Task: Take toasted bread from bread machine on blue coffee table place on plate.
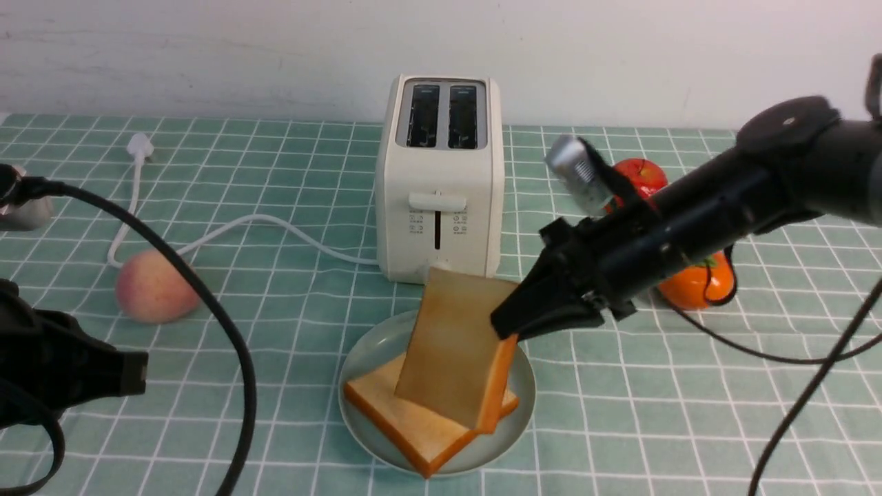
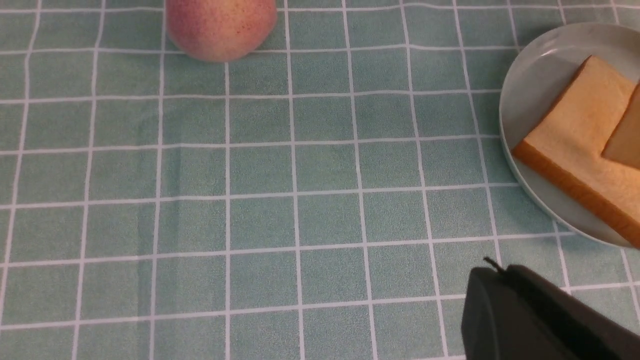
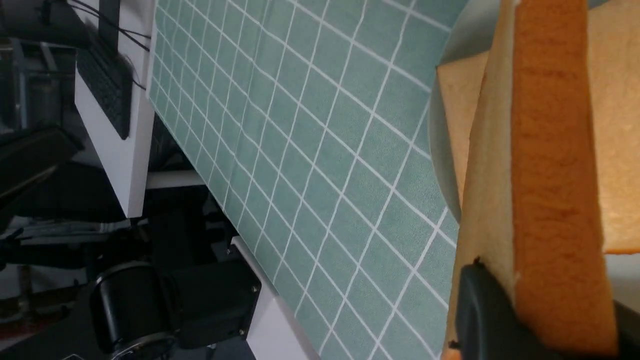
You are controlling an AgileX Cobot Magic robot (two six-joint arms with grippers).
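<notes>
Status: task largely complete, final placement outstanding. The cream-white two-slot toaster [image 1: 439, 186] stands at the back of the teal-green gridded tabletop [image 1: 620, 413]; both slots look dark and empty, so nothing appears left to extract. The round pale blue-green plate [image 1: 363, 355] sits just in front of the toaster; one square golden piece of toast with orange-brown crust, the first slice [image 1: 403, 417], lies flat on it. An identical second slice [image 1: 451, 344] is over the plate, steeply tilted, its lower edge at or touching the first slice; contact cannot be confirmed. The right end effector [image 1: 511, 322] is clamped on the upper right edge of the second slice; the right wrist view shows a dark finger [image 3: 485, 315] pressed against the pale face beside the crust. The left end effector [image 1: 138, 373] is closed and holds nothing; it sits well apart from the plate, not far from a pink-yellow peach [image 1: 151, 286]. Judged outstanding: lower the second slice onto the first, release, withdraw. Risk noted: released at this tilt, the slice may topple toward the plate's rim rather than settle flat.
</notes>
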